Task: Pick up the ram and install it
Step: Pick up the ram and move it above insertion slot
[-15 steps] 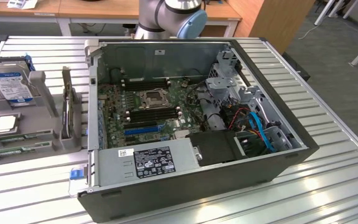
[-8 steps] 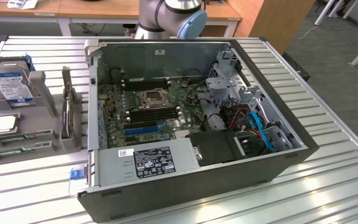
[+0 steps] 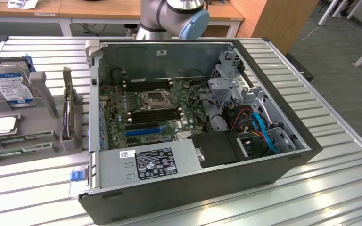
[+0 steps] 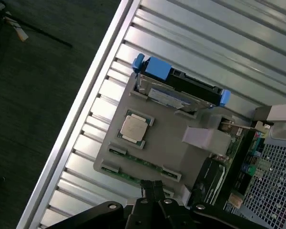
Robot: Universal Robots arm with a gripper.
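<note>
Claw (image 4: 151,186) pinched shut, empty, high above the ram (image 4: 143,163). Ram lying in the gray tray (image 3: 30,123) on the bench (image 3: 332,188), at the exterior view's left of the computer case (image 3: 231,188).

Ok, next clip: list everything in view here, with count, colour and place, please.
table: one, silver slatted, under everything
computer case: one, dark grey, open, mid-table
motherboard: one, green, inside the case
power supply: one, grey with black label, at the case's near end
cables: a few, blue, inside the case on the exterior view's right
holder: one, grey, on the exterior view's left of the case
hard drive: one, silver, blue carrier, in the holder
processor chip: one, silver, in the holder
ram sticks: two, green, lying in the holder
card: one, dark, on edge in the holder
robot arm: one, grey, blue cap, behind the case
gripper: one, black, shut, over the ram sticks
</note>
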